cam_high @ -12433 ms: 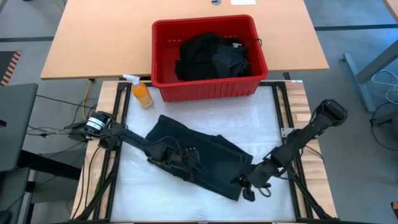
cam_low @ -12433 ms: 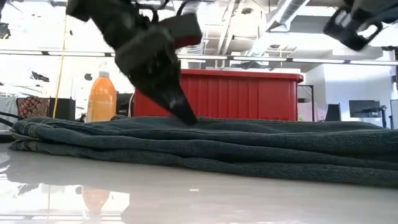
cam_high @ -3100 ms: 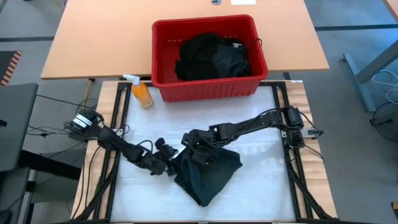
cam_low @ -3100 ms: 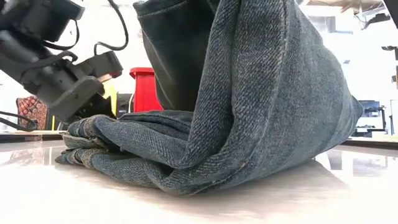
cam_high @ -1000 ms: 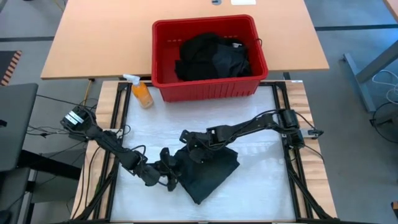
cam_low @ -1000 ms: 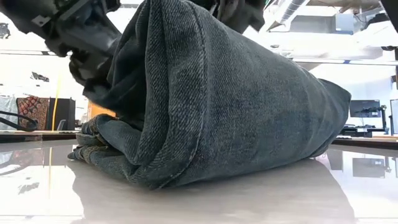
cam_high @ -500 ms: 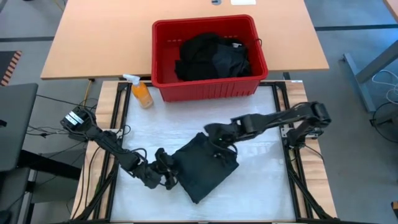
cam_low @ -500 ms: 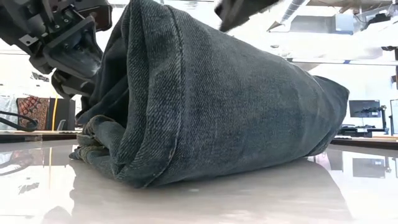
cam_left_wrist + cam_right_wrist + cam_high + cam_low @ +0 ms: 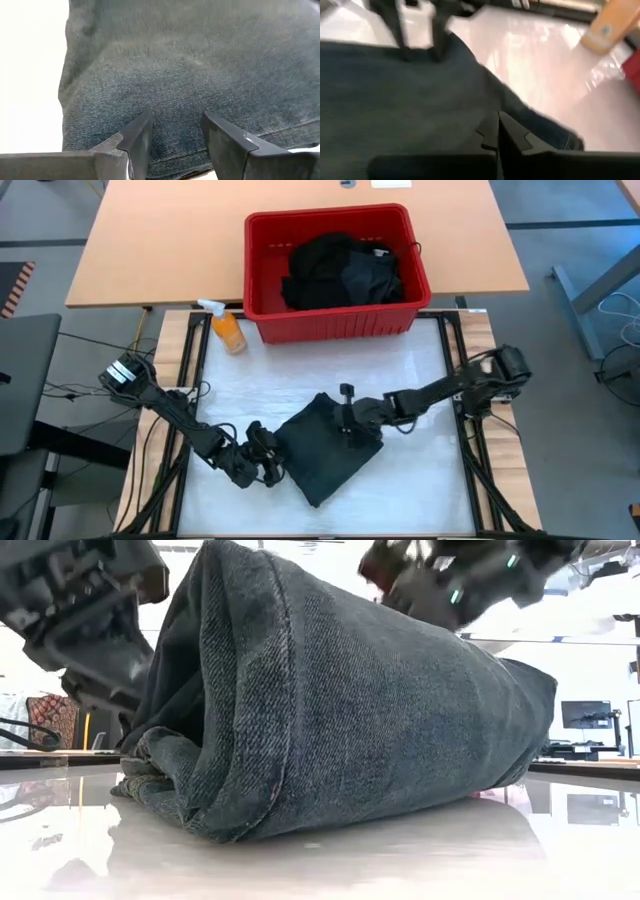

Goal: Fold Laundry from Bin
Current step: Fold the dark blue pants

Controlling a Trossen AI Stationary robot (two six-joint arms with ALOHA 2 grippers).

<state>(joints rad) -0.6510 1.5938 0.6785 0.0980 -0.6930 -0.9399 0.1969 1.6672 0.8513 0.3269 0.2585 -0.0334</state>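
- Laundry, seen across the desk from left to right: one dark green, denim-like cloth garment (image 9: 328, 446) lay folded into a thick bundle on the white desk (image 9: 420, 480), near its front middle.
- At the far left, the left arm reached in low from the desk's left edge, and the left claw (image 9: 268, 463) sat at the bundle's left edge. In the left wrist view its fingers (image 9: 137, 137) stood parted with the cloth directly ahead of them; whether they pinched a fold or only pressed against it could not be told.
- An orange plastic spray bottle (image 9: 227, 328) stood behind that, just beside the left front corner of the red ribbed plastic bin (image 9: 335, 325), clear of the work.
- The bundle's long axis ran diagonally, from its near-left corner up to its far-right corner, so each claw met one end of it.
- The bin stood at the back centre with more black laundry (image 9: 340, 270) heaped inside it, well apart from the folded piece.
- To the right, the right arm stretched in from the desk's right side, and the right claw (image 9: 350, 420) rested on the bundle's upper right part, clenched with nothing visibly gripped.
- Judging from this, both claws were on the bundle from opposite ends; the left one faced the open folded edge, so any tucking or smoothing would likely fall to it.
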